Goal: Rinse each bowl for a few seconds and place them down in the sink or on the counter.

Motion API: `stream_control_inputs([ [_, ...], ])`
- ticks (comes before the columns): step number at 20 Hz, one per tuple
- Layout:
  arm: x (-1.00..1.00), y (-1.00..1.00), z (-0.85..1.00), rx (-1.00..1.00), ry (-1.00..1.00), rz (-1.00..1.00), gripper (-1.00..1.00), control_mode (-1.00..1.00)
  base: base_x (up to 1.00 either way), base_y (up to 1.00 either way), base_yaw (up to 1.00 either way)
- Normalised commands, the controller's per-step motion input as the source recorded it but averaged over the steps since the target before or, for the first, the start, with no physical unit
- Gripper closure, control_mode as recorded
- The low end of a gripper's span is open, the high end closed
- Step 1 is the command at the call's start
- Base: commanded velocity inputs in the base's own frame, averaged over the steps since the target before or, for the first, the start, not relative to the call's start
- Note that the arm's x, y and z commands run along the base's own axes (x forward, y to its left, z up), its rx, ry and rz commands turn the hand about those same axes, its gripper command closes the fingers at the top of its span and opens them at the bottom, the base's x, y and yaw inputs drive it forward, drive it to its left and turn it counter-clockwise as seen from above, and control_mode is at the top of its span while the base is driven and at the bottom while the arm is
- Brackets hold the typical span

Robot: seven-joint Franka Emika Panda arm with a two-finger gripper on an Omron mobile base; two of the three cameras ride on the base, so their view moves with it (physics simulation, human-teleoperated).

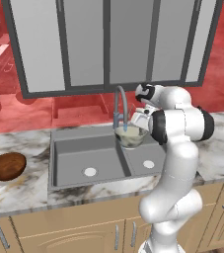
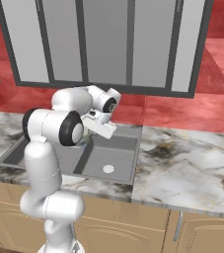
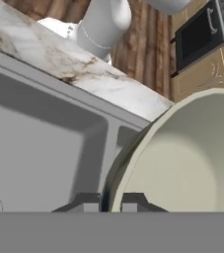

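Pale greenish-beige bowl (image 1: 131, 136) hanging over sink (image 1: 74, 163), above divider between basins, directly under curved faucet (image 1: 122, 104) spout. Gripper (image 3: 110, 201) clamping bowl rim, jaws closed on it; hand view showing cream inside (image 3: 187, 163) of bowl close up, tilted, grey basin beyond. Dark reddish-brown bowl (image 1: 7, 166) sitting upright on counter (image 1: 19, 185) left of sink, well apart from arm. White drains (image 1: 90, 172) lying in both basins. Grey-framed window (image 1: 108, 42) standing behind faucet. Wooden cabinets (image 1: 59, 232) running below counter.
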Motion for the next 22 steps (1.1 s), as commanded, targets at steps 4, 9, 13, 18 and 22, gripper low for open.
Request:
stream_control_inputs([
  [4, 0.21, 0.05, -0.06, 0.05, 0.0, 0.08, 1.0, -1.0, 0.0, 0.0, 0.0],
  [9, 0.15, 0.01, -0.04, 0.04, -0.02, 0.08, 1.0, -1.0, 0.0, 0.0, 0.0],
  [13, 0.12, 0.0, -0.05, 0.04, -0.04, 0.07, 1.0, -1.0, 0.0, 0.0, 0.0],
  [18, -0.08, -0.13, -0.04, 0.01, -0.02, 0.08, 1.0, -1.0, 0.0, 0.0, 0.0],
  [22, -0.26, -0.31, 0.0, 0.0, -0.06, 0.09, 1.0, -1.0, 0.0, 0.0, 0.0],
])
